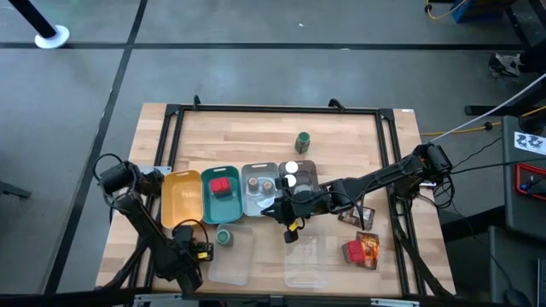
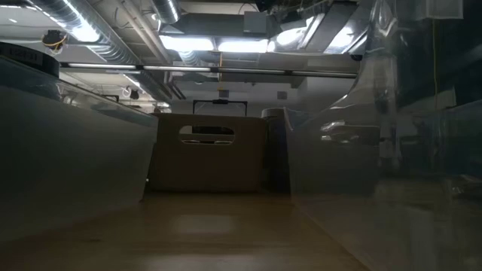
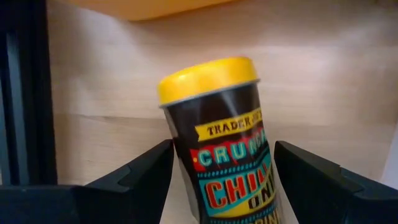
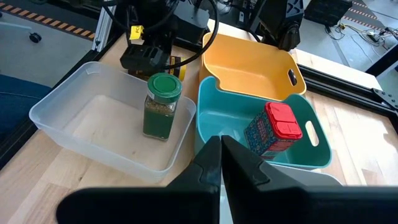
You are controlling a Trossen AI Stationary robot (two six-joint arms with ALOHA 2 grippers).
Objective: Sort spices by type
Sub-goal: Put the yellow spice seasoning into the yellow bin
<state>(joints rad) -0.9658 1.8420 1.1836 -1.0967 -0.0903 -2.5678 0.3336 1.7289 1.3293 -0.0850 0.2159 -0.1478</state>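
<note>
Yellow-capped jar point(image 3: 221, 134) (dark label, colourful lettering) lies between left jaws.

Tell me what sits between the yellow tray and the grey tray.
The teal tray, holding a red box, sits between the yellow tray and grey tray, as the high view shows.

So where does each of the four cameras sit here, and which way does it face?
High: above, straight down on the table, both arms in view.
Low: table height, looking across between clear plastic walls; no arm shows.
Left wrist: past the left gripper, whose fingers flank a yellow-capped jar.
Right wrist: over the shut right gripper toward the teal tray.
Shared: high and right wrist both show the red box.
</note>
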